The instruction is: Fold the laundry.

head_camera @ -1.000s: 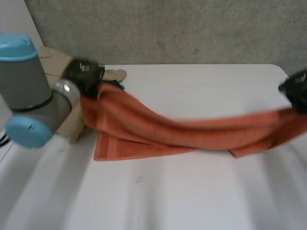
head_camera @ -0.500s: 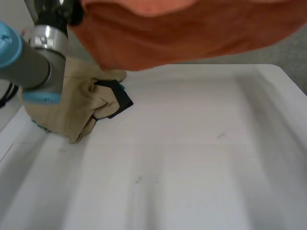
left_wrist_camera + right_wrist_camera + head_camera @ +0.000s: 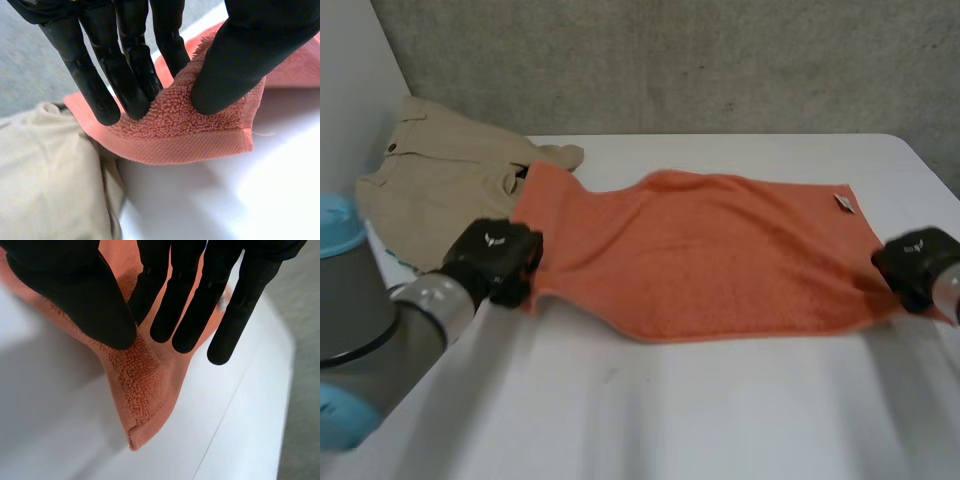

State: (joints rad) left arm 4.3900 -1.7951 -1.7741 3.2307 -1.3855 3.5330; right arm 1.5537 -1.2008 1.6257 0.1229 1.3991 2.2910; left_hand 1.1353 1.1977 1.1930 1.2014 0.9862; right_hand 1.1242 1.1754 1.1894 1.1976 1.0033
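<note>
- Orange towel (image 3: pixel 710 250) lies spread open across the white table (image 3: pixel 720 420); its far-left corner overlaps a beige garment (image 3: pixel 435 185).
- Left hand (image 3: pixel 495 258): thumb and straight fingers pinch the towel's near-left corner, just beside the garment.
- Right hand (image 3: pixel 918 265): same thumb-to-finger pinch on the near-right corner, cloth tented up there.

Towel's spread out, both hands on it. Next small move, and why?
Probably lift both near corners and carry them toward the far edge. The towel is spread open, and the left hand and right hand each pinch a near corner.
</note>
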